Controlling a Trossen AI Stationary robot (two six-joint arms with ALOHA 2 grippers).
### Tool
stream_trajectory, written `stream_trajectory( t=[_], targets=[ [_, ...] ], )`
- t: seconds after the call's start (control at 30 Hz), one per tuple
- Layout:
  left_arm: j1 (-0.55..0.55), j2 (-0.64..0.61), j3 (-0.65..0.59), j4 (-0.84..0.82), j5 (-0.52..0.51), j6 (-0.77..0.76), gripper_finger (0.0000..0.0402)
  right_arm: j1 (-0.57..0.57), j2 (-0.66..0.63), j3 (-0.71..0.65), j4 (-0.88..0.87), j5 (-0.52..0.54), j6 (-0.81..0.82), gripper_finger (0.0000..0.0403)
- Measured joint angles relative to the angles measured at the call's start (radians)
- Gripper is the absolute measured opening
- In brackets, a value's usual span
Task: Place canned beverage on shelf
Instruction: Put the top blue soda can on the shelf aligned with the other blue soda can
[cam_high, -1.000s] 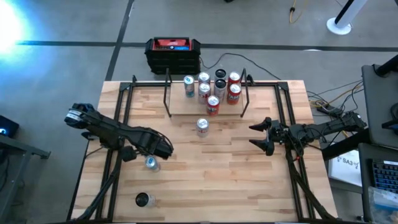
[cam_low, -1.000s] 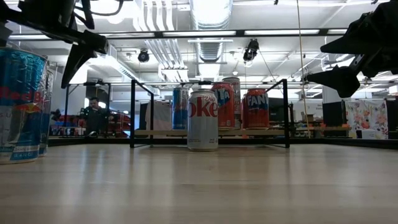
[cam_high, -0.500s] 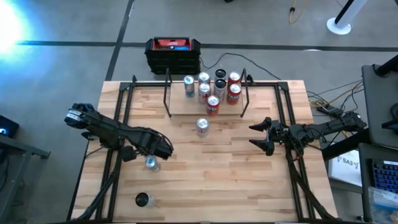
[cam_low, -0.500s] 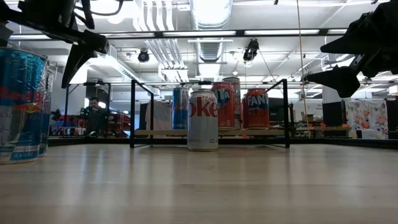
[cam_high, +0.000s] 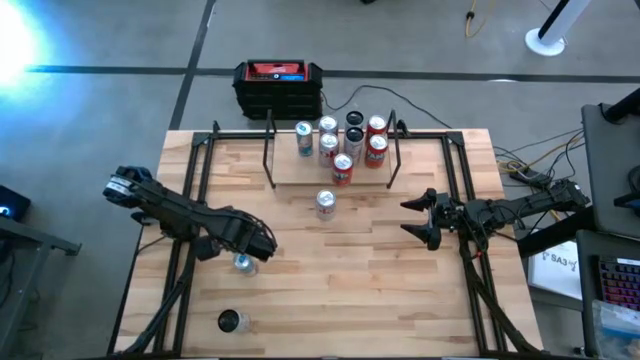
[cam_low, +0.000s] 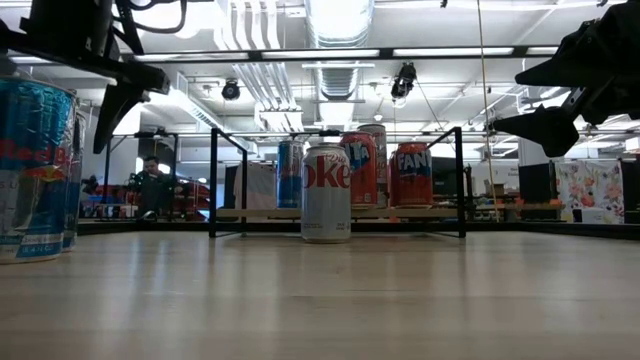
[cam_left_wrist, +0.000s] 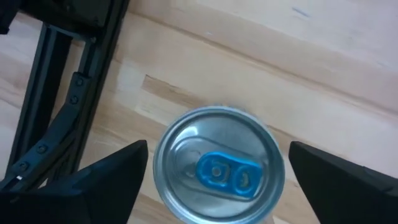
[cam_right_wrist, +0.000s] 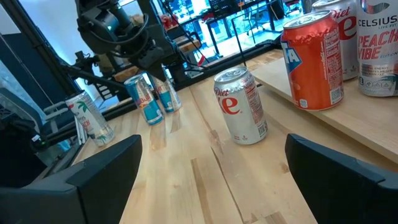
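A blue and silver can (cam_left_wrist: 219, 165) with a blue tab stands upright on the wooden table at the left front; it also shows in the high view (cam_high: 243, 263) and the low view (cam_low: 35, 170). My left gripper (cam_high: 254, 246) is open above it, pointing down, one finger on each side of the can's top and apart from it. The shelf (cam_high: 330, 172), a low wood board with black posts, stands at the table's far middle and holds several cans. A silver Diet Coke can (cam_high: 325, 203) stands just in front of it. My right gripper (cam_high: 410, 218) is open and empty at the right.
Another can (cam_high: 231, 321) stands near the table's front left corner. A black box with a red top (cam_high: 278, 85) sits on the floor beyond the far edge. Black frame rails (cam_high: 190, 190) run along both table sides. Bare wood lies between the two grippers.
My left gripper has shifted a little toward the table's near left and slightly lower, over the blue can. The cans and my right gripper have kept still.
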Motion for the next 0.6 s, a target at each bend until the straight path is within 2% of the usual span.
stream_trajectory(
  t=[0.2,0.43,0.6],
  targets=[
    [0.000,0.005,-0.002,0.001,-0.022,0.000,0.0314,0.000,0.000,0.000,0.000,0.000,0.000,0.0380],
    [-0.004,0.012,-0.013,0.022,-0.025,0.002,0.0226,0.000,0.000,0.000,0.000,0.000,0.000,0.0380],
    [-0.013,0.006,-0.013,0.035,-0.031,0.004,0.0221,0.000,0.000,0.000,0.000,0.000,0.000,0.0380]
  ],
)
